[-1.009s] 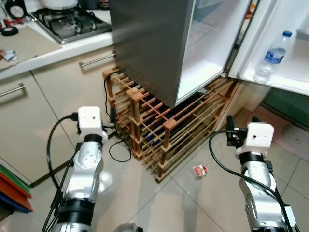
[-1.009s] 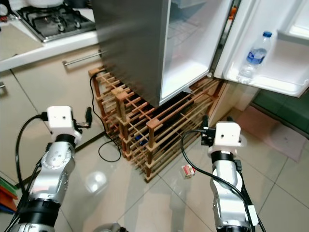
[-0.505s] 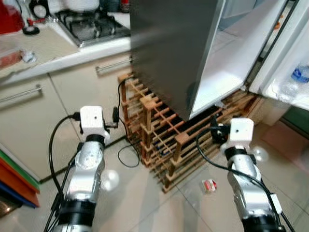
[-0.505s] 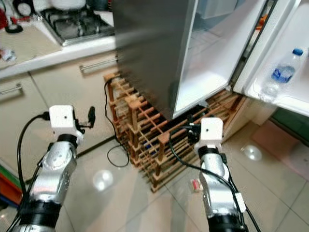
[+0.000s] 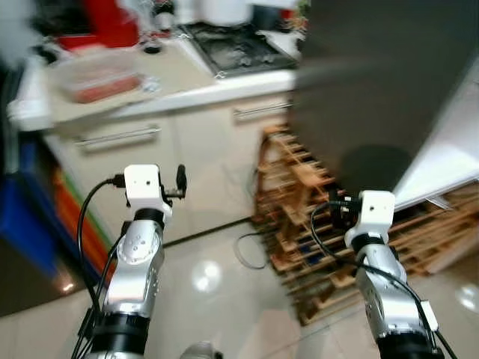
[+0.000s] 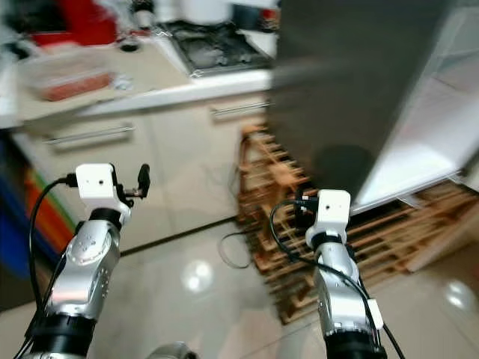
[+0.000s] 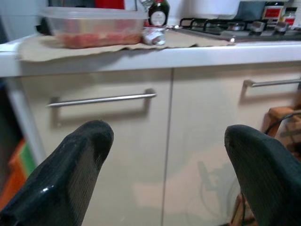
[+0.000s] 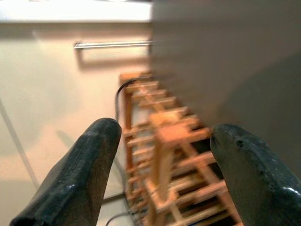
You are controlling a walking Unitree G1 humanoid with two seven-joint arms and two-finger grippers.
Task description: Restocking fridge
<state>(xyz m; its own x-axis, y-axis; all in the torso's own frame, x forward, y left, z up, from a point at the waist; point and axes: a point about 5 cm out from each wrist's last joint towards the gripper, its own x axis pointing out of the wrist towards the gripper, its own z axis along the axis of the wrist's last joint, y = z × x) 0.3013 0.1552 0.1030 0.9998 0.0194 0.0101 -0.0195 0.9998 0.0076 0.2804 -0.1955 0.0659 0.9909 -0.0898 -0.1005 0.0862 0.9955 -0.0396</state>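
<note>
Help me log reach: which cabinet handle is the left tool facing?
The long bar handle left of the door seam, ahead of the left tool's fingers; the other handle sits off toward the stove.

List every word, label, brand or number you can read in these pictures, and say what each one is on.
No text can be read here.
Dark bottle on the counter: it has a round label, too blurred to read.
Small jars behind the stove: red and white labels, too small to read.
Clear food container: no lettering visible.
The head views are motion-blurred, so nothing legible there.

Head eyes look down; wrist cameras face cabinets [image 7: 141, 141] and rack [image 8: 164, 141].
</note>
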